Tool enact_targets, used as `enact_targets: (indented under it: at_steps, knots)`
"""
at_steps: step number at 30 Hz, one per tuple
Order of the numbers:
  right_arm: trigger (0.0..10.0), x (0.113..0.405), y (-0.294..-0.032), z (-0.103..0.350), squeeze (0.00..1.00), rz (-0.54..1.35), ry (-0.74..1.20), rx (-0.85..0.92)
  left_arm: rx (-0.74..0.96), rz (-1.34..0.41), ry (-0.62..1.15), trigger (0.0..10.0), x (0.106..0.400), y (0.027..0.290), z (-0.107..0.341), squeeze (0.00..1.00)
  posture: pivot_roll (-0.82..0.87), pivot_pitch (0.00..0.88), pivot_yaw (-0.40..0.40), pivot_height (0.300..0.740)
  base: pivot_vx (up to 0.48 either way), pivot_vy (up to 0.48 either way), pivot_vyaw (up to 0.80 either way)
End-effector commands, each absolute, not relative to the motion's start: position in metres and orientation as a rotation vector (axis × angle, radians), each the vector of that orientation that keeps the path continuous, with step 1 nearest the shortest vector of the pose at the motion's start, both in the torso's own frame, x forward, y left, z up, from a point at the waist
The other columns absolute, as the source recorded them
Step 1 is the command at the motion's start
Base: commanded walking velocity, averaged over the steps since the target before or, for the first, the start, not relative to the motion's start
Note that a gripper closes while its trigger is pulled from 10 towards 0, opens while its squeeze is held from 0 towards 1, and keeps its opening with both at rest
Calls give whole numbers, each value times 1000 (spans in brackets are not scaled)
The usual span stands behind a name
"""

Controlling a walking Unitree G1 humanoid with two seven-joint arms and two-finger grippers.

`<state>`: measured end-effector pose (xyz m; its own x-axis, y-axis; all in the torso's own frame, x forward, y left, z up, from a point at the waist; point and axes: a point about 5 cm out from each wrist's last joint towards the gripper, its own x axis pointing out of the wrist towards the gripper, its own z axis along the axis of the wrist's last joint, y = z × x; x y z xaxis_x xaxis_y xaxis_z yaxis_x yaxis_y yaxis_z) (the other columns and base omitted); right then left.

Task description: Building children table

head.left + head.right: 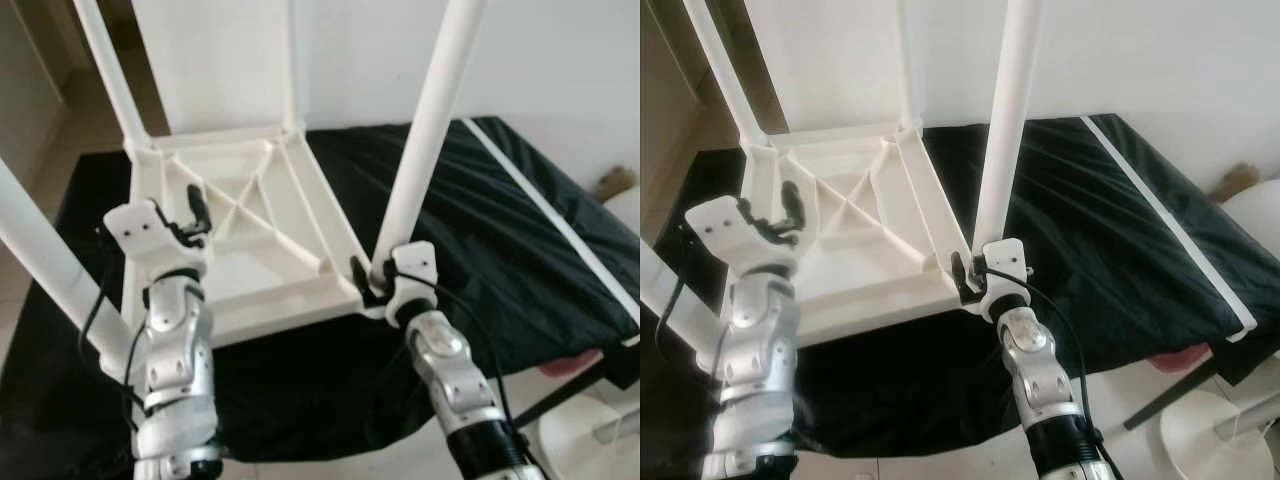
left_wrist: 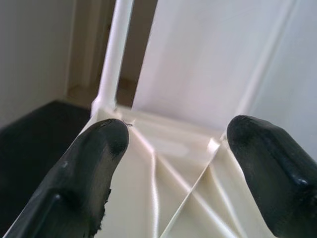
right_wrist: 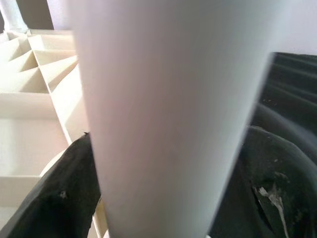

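Right gripper (image 1: pixel 368 282) clamps white leg (image 1: pixel 428 130) at near-right corner of upturned tabletop (image 1: pixel 240 235); left gripper (image 1: pixel 190 215) wide open above left side.

Soft, even daylight washes the head views pale, and the white wall (image 1: pixel 560 60) and white table leg (image 1: pixel 425 130) are nearly blown out against the dark cloth (image 1: pixel 480 230). The head views are mildly soft. In the wrist views the near black fingers (image 2: pixel 84 183) and the leg are out of focus.
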<state>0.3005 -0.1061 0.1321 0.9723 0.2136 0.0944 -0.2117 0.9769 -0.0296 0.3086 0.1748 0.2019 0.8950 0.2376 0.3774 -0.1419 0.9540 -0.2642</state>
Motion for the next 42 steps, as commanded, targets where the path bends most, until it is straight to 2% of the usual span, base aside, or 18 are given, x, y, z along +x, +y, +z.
enact_targets:
  at_steps: [1, 11, 21, 26, 31, 36, 42]
  knots:
    - [10000, 299, -107, 134, 0, 214, -105, -5, -176, -18, -450, 10000, 307, 162, 205, 0, 69, 2, -7, 740, 0, 0, 0]
    - [10000, 284, -109, 140, 0, 267, -177, 22, 4, -238, -421, 10000, 296, 142, 191, 0, 55, 7, 8, 740, 0, 0, 0]
    - [10000, 273, -117, 129, 0, 262, -164, -32, 46, -294, -364, 10000, 285, 137, 172, 0, 49, 13, 10, 740, 0, 0, 0]
    - [10000, 260, -134, 117, 0, 183, -138, -39, 85, -386, -307, 10000, 265, 138, 156, 0, 48, 19, 15, 740, 0, 0, 800]
    - [10000, 254, -136, 114, 0, 181, -135, -41, 90, -452, -289, 10000, 257, 136, 152, 0, 49, 19, 17, 740, 0, 0, 800]
    - [10000, 242, -136, 109, 0, 203, -139, -27, 130, -579, -248, 10000, 241, 128, 143, 0, 49, 18, 22, 740, 0, 0, 0]
    - [10000, 239, -145, 105, 0, 165, -128, -46, 152, -616, -233, 10000, 236, 131, 140, 0, 52, 15, 23, 740, 0, 0, 0]
